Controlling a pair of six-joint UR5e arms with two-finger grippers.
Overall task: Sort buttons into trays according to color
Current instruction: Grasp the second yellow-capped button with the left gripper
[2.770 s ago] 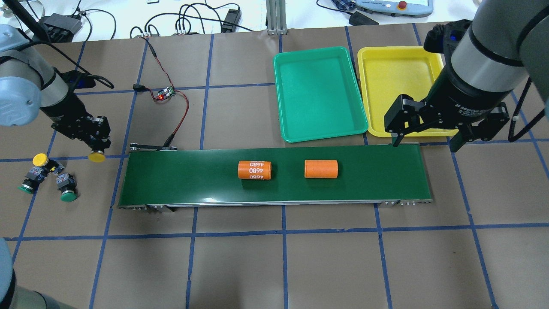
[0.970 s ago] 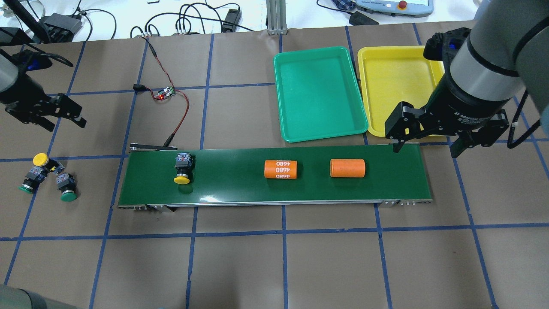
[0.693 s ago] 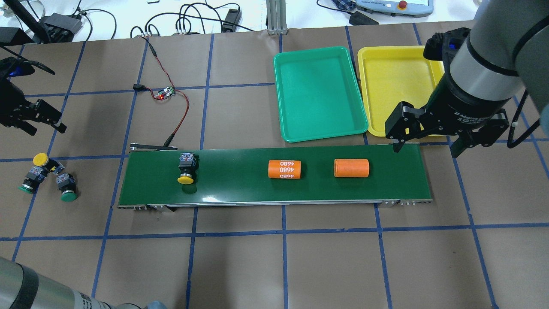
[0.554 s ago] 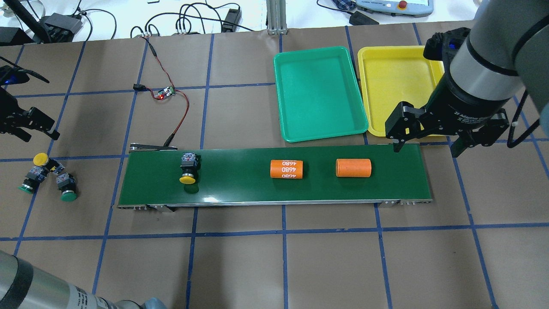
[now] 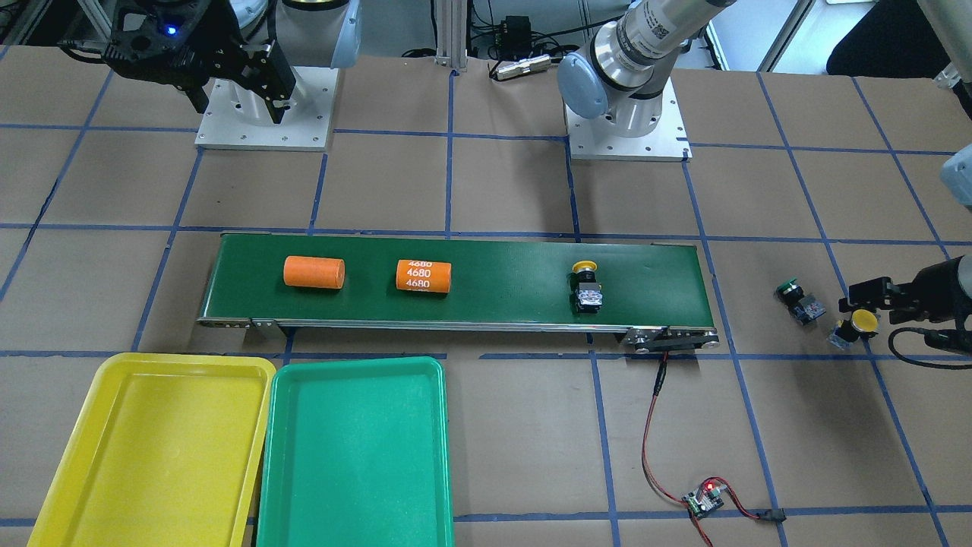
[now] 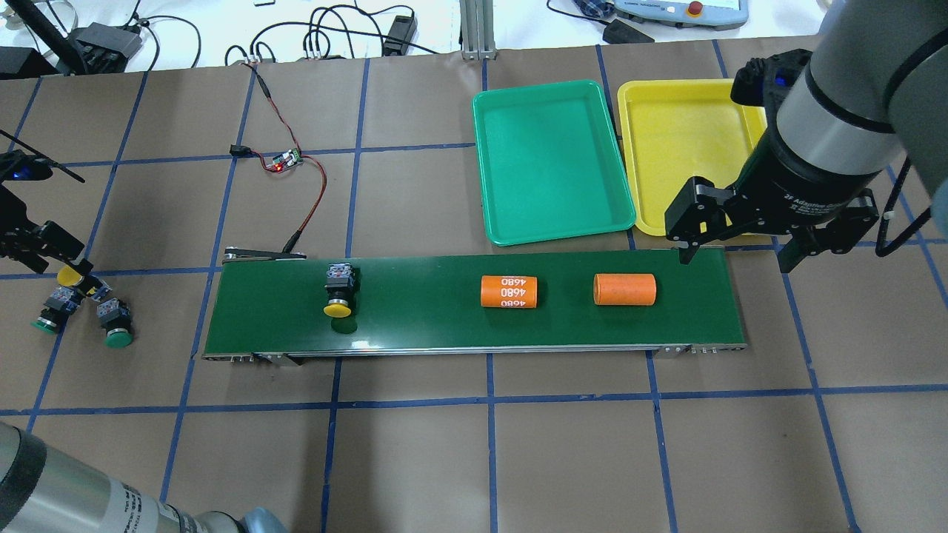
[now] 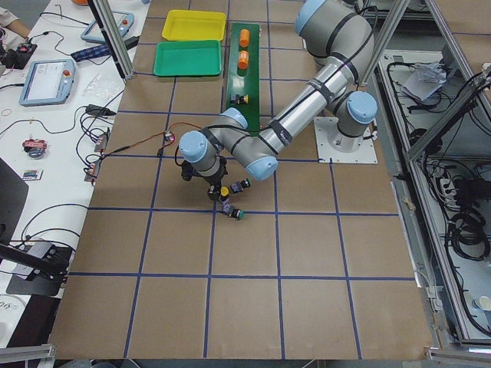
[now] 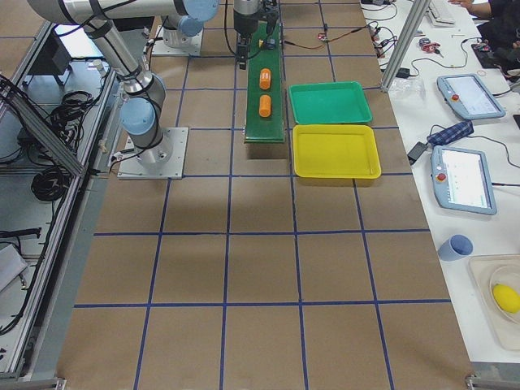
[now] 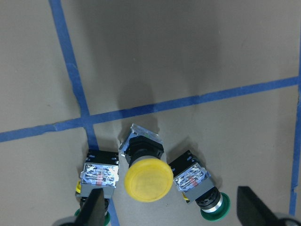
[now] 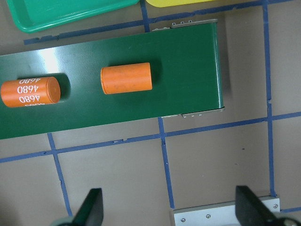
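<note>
Pickup step: left gripper (image 9: 172, 207), spread, hovers over yellow-capped black push-button (image 9: 148, 181) between two green-capped buttons (image 9: 214, 205), left of dark-green conveyor belt (image 6: 444, 326); right gripper (image 6: 737, 255), spread, empty, near yellow plastic tray (image 6: 666, 133). Next: descend, pinch.

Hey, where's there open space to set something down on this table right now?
Both the green tray and the yellow tray are bare. The belt is free between the yellow-capped button and the 4680 cylinder. The table on the robot's side of the belt is open. Crowded: the three buttons off the belt's left end.
</note>
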